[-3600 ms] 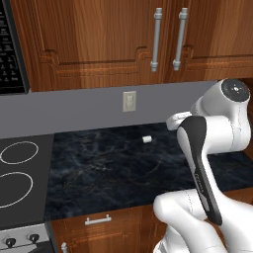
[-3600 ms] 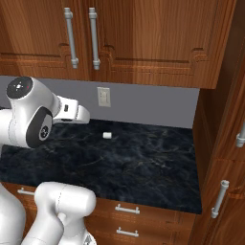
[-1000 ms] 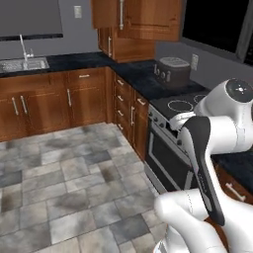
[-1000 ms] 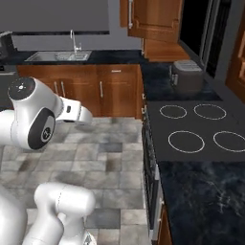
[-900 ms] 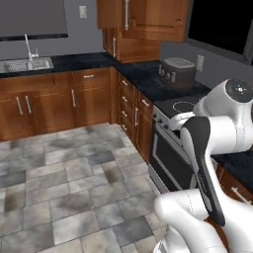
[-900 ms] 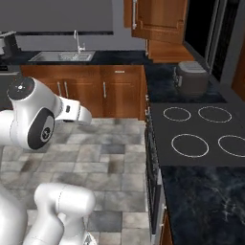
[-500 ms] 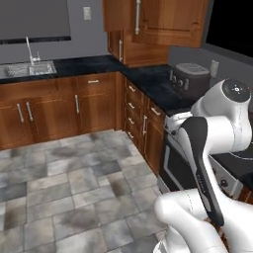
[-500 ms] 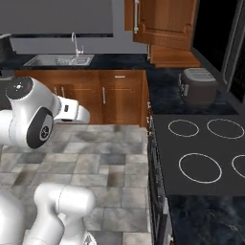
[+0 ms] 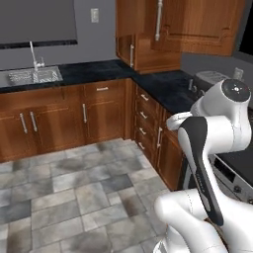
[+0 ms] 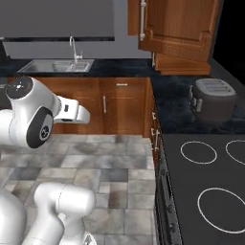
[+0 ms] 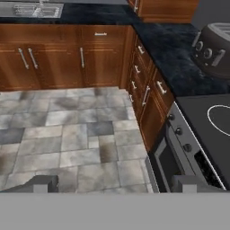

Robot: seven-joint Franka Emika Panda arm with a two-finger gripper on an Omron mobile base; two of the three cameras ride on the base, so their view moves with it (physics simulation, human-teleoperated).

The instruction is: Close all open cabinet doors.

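The floor [image 11: 67, 134] of grey tiles spreads below and ahead of the gripper [image 11: 114, 184], whose two tips stand wide apart at the bottom of the hand view with nothing between them. Beyond the floor the dark bench [image 9: 94, 71] runs along the far wall and turns a corner toward the robot, over brown base cabinets [image 11: 54, 58] and a column of drawers [image 11: 146, 87]. Above that corner, well up and away from the gripper, hang the wall cabinets, and there the open door [image 10: 184, 24] swings out from its box, its lower edge tilted away from the cabinet face in the right base view; this open door carries the long grey handle [image 9: 158, 20], which runs upright. I cannot tell from these views whether the door next to the open one is fully shut. The stove [image 10: 210, 191] lies to the right of the gripper and close under it, with the toaster [image 10: 213, 100] on the bench just past the stove, below the open door. The sink [image 9: 32, 76] is far off to the left. As I judge it, the task stands at the approach: the door lies ahead, high and to the right, far beyond reach, so the base must close in and the arm must rise before any push on the door's face.
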